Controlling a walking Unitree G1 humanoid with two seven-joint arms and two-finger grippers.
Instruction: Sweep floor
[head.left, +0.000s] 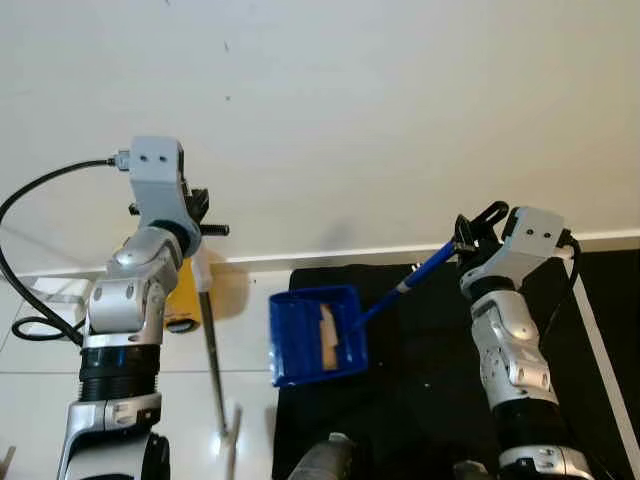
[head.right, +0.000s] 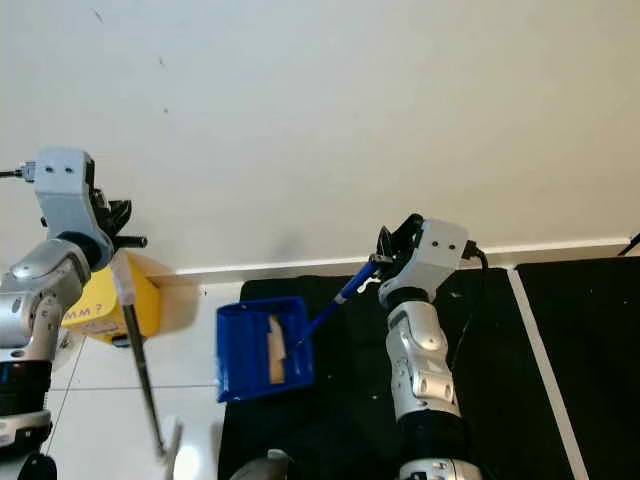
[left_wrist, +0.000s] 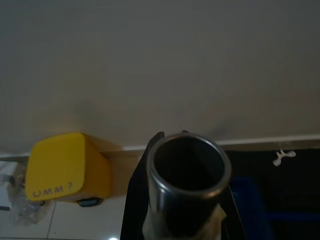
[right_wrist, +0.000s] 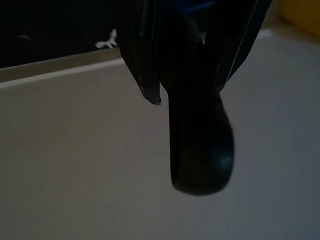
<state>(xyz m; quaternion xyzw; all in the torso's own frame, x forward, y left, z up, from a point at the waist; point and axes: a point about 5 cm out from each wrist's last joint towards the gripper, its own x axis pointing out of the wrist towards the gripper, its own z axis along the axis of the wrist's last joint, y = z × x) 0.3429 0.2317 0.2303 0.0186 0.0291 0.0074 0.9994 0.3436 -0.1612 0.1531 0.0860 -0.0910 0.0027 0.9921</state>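
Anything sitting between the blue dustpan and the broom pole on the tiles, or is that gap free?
Nothing visible stands between them. The blue dustpan, held by the right gripper, hangs at the black mat edge. The broom pole in the left gripper stands beside it. The yellow box sits behind the pole by the wall.

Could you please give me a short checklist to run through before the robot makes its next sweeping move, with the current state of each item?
1. Right gripper shut on the dustpan handle: ok.
2. Left gripper shut on the broom pole: ok.
3. Blue dustpan resting flat on the floor: cannot tell; it looks tilted, straddling the edge of the black mat.
4. Debris kept in the pan: ok, a pale strip lies inside.
5. Broom head placed near the pan: cannot tell, it is only partly in view.
6. Yellow box clear of the pole: not ok, it sits just behind.
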